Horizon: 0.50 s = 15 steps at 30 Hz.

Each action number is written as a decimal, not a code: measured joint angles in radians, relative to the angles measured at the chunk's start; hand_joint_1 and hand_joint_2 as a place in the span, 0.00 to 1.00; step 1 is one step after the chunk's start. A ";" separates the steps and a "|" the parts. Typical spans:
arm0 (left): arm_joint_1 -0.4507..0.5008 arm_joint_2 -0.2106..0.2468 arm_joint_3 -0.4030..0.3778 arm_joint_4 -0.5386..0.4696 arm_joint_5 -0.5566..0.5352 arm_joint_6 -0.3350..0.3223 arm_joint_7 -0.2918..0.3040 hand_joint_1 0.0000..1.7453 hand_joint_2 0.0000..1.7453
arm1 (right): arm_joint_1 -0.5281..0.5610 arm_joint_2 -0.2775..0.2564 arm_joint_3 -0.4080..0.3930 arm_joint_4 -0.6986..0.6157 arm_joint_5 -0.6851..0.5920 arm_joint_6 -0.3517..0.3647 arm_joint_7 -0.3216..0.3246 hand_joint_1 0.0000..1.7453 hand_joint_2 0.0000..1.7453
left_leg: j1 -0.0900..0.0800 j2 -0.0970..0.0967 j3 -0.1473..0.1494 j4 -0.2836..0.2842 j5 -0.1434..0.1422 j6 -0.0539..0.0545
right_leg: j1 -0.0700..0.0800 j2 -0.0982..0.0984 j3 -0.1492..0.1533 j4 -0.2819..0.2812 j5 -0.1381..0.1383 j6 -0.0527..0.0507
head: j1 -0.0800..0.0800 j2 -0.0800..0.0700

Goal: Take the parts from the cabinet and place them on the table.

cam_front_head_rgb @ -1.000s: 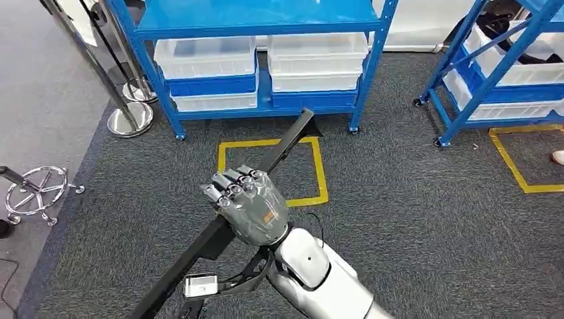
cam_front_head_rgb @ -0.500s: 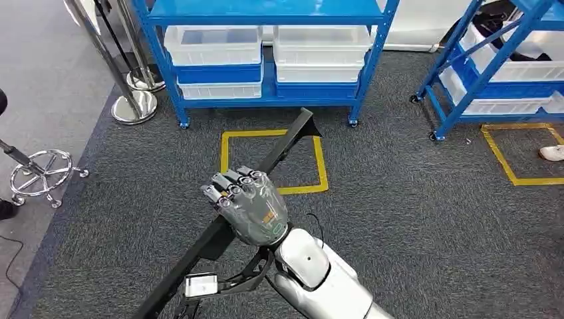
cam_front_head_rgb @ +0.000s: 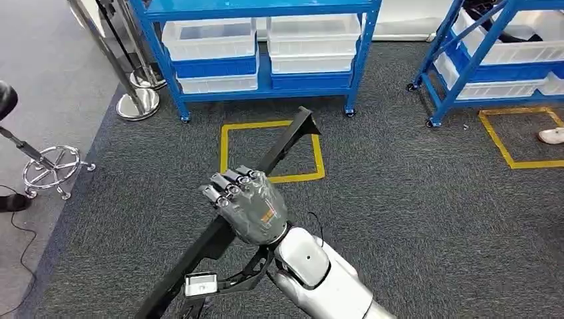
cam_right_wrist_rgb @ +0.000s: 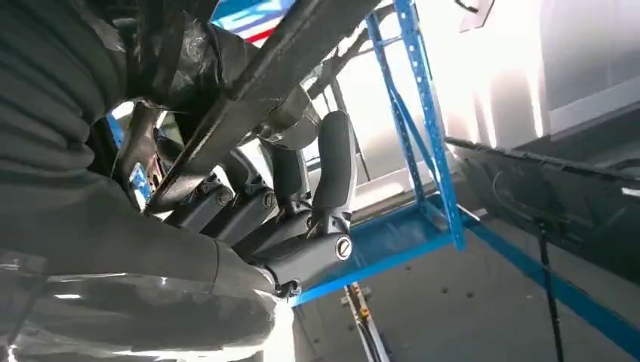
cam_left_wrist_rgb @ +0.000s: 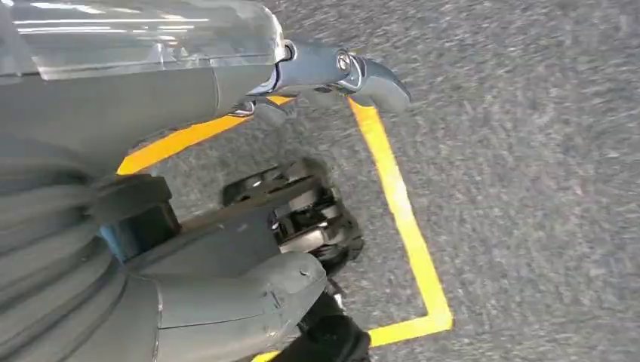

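Right hand (cam_front_head_rgb: 246, 206) is gripping a long black bar (cam_front_head_rgb: 282, 149), fingers curled tight around it. The bar is running diagonally through the fist, its far end pointing up and away toward the blue shelving rack (cam_front_head_rgb: 266, 13), its near end dropping toward the lower left of the head view. The far tip is hanging over a yellow taped square (cam_front_head_rgb: 319, 156) on the dark grey carpet (cam_front_head_rgb: 412, 212), well clear of the floor.

Right wrist view: the fingers (cam_right_wrist_rgb: 332, 173) are wrapping round the bar (cam_right_wrist_rgb: 256, 83), with blue rack uprights (cam_right_wrist_rgb: 426, 121) behind.

Left hand (cam_left_wrist_rgb: 226, 286) is showing in the left wrist view, hanging above the carpet and yellow tape (cam_left_wrist_rgb: 400, 211); nothing is sitting in it, but whether the fingers are spread or curled I cannot tell.

White bins (cam_front_head_rgb: 209, 40) are sitting on the rack's low shelf. A 2nd blue rack (cam_front_head_rgb: 479, 60) is standing to the right. Chrome stanchion base (cam_front_head_rgb: 136, 103) and a stool base (cam_front_head_rgb: 53, 166) are standing at left.
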 joint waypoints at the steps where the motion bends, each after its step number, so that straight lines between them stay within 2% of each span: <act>1: -0.001 0.000 0.000 0.000 0.000 0.000 0.000 0.00 1.00 | 0.000 0.000 0.000 0.000 0.002 0.000 0.000 1.00 1.00 | 0.000 0.000 0.047 -0.057 0.037 0.003 | 0.000 0.000 -0.016 0.007 0.006 0.002 | 0.000 0.000; 2: -0.002 0.000 0.000 0.000 0.000 0.000 0.000 0.00 1.00 | 0.000 0.000 0.000 0.000 0.003 0.000 0.000 1.00 1.00 | 0.000 0.000 0.105 -0.136 0.053 0.007 | 0.000 0.001 -0.027 0.015 0.011 0.004 | 0.000 0.000; 3: -0.004 0.000 0.000 0.000 0.000 0.000 0.000 0.00 1.00 | 0.000 0.000 0.000 -0.001 0.005 0.000 0.000 1.00 1.00 | -0.001 -0.002 0.164 -0.220 0.031 0.014 | 0.000 0.000 -0.034 0.021 0.014 0.008 | 0.000 0.000; 4: -0.005 0.000 0.000 0.000 0.000 0.000 0.000 0.00 1.00 | -0.001 0.000 0.000 -0.001 0.005 -0.001 0.000 1.00 1.00 | -0.008 -0.002 0.210 -0.292 0.003 0.018 | 0.005 0.001 -0.042 0.028 0.020 0.014 | 0.000 0.000; 6: -0.005 -0.001 0.000 0.000 0.000 0.000 0.000 0.00 1.00 | -0.001 0.000 0.000 -0.001 0.005 -0.001 0.000 1.00 1.00 | -0.011 -0.002 0.205 -0.299 0.002 0.026 | 0.002 -0.003 -0.043 0.024 0.034 0.025 | 0.000 0.000; 7: -0.004 0.000 0.000 0.000 0.000 0.000 0.002 0.00 1.00 | -0.001 0.000 0.000 -0.001 0.005 -0.001 0.000 1.00 1.00 | -0.013 -0.002 0.202 -0.298 0.008 0.034 | 0.001 -0.003 -0.043 0.020 0.042 0.031 | 0.000 0.000; 8: -0.001 -0.003 0.000 0.000 0.000 0.000 0.002 0.00 1.00 | -0.001 0.000 0.000 -0.001 0.005 0.000 0.000 1.00 1.00 | 0.000 0.000 0.198 -0.311 0.026 0.046 | 0.005 -0.002 -0.049 0.023 0.039 0.039 | 0.000 0.000; 9: -0.004 -0.003 0.000 0.000 0.000 0.000 0.003 0.00 1.00 | -0.001 -0.002 0.000 -0.001 0.005 0.000 0.000 1.00 1.00 | -0.002 0.004 0.188 -0.312 0.035 0.051 | 0.001 0.004 -0.057 0.038 0.010 0.043 | 0.000 0.000; 10: -0.005 -0.005 0.000 0.000 0.000 0.002 0.003 0.00 1.00 | -0.002 -0.002 0.000 -0.001 0.005 0.000 0.001 1.00 1.00 | -0.002 0.004 0.175 -0.311 0.046 0.063 | -0.001 0.005 -0.074 0.084 -0.048 0.046 | 0.001 0.000; 12: -0.004 -0.006 0.000 0.000 0.000 0.002 0.003 0.00 1.00 | 0.000 -0.004 0.000 0.000 0.005 0.000 0.001 1.00 1.00 | -0.003 0.005 0.150 -0.309 0.063 0.064 | -0.007 0.006 -0.113 0.226 -0.147 0.054 | 0.000 0.000; 13: -0.003 -0.006 0.000 0.000 0.000 0.002 0.003 0.00 1.00 | 0.000 -0.005 0.000 0.000 0.001 0.000 0.003 1.00 1.00 | -0.003 0.005 0.136 -0.306 0.072 0.063 | -0.008 0.006 -0.127 0.288 -0.166 0.057 | 0.001 0.000; 14: -0.002 -0.006 0.000 0.000 0.000 0.002 0.003 0.00 1.00 | 0.000 -0.006 0.000 0.001 -0.009 0.003 0.006 1.00 1.00 | -0.003 0.005 0.123 -0.302 0.079 0.061 | -0.010 0.006 -0.126 0.314 -0.155 0.059 | 0.000 0.000; 15: -0.001 -0.006 0.000 0.000 0.000 0.005 0.003 0.00 1.00 | 0.001 -0.007 0.000 0.002 -0.019 0.005 0.006 1.00 1.00 | -0.003 0.005 0.109 -0.298 0.086 0.059 | -0.013 0.006 -0.103 0.298 -0.124 0.060 | 0.000 0.000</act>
